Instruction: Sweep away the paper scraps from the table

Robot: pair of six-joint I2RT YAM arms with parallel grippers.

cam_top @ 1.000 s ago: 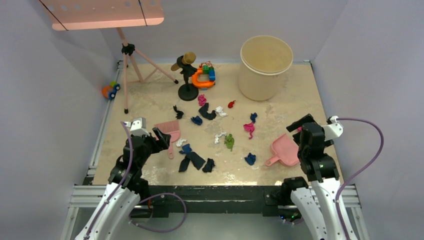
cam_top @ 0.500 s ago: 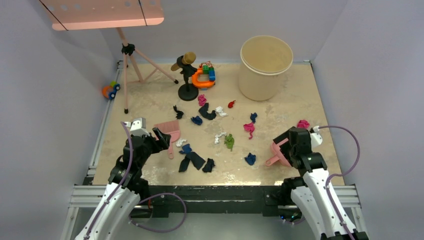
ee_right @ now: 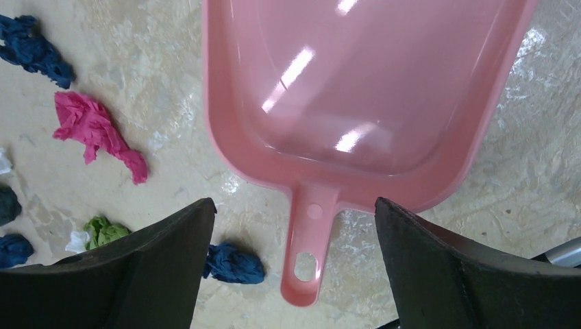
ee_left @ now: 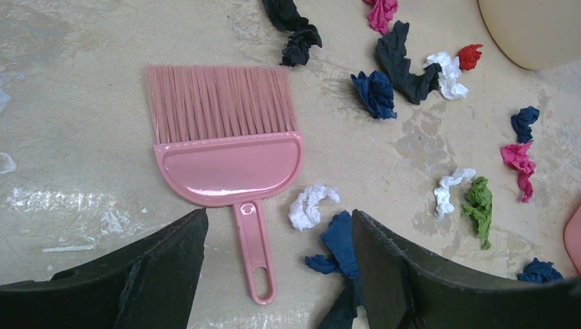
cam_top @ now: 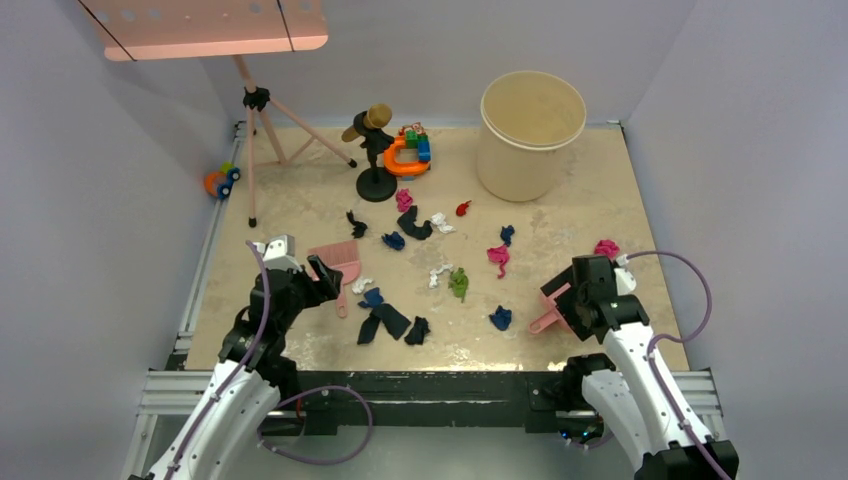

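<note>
Many paper scraps [cam_top: 459, 283], dark navy, blue, pink, red, green and white, lie loose on the beige bench [cam_top: 600, 190]. They lie nearer the arms than the tall beige tub [cam_top: 532, 135] that stands at the far right. Most of them are spread to the near left of the tub. One pink wad lies apart from the rest, to the tub's near right.

A pink brush [ee_left: 226, 161] lies flat well to the near left of the tub, bristles pointing toward the far side and handle toward the arms. The left end effector [ee_left: 279, 219] is over that handle with its jaws spread wide on either side of it, gripping nothing. A white wad and a blue wad lie just beside the handle.

A pink dustpan [ee_right: 356, 96] lies on the near side of the tub, handle toward the arms. The right end effector [ee_right: 294, 202] is above it with its jaws wide apart, one on each side of the handle, not closed on it. A blue scrap lies just beside the handle's tip.
</note>
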